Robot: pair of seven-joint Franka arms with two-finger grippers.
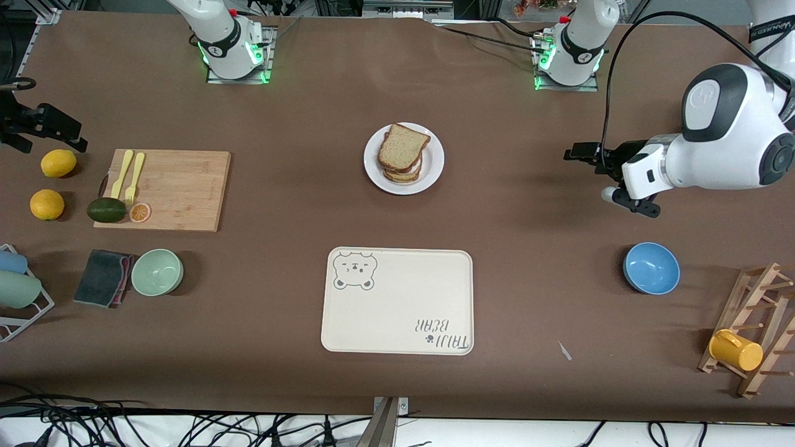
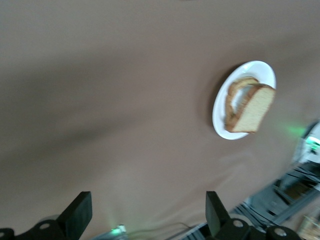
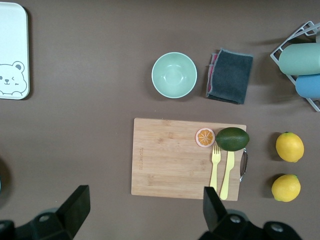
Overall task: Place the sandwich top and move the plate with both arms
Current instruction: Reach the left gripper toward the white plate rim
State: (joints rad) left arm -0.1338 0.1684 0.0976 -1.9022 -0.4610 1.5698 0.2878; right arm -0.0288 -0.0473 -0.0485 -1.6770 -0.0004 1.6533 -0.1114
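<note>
The sandwich top (image 1: 404, 148), a speckled light brown slice with a darker crust, lies slightly askew on a stack of bread on the round white plate (image 1: 435, 169) in the middle of the table. In the left wrist view the sandwich top (image 2: 256, 107) and the plate (image 2: 264, 71) show some way off. My left gripper (image 1: 599, 177) hangs open and empty over bare table toward the left arm's end, its fingers (image 2: 78, 212) wide apart. My right gripper (image 1: 37, 118) is open and empty above the right arm's end, near the lemons, with its fingertips (image 3: 77, 202) spread over the table beside the cutting board.
A cream bear tray (image 1: 397, 310) lies nearer the camera than the plate. Toward the right arm's end are a wooden cutting board (image 1: 180, 192) with yellow cutlery, an avocado (image 1: 106, 210), two lemons (image 1: 58, 163), a green bowl (image 1: 157, 271) and a dark cloth (image 1: 102, 277). A blue bowl (image 1: 651, 267) and a wooden rack with a yellow cup (image 1: 736, 349) stand at the left arm's end.
</note>
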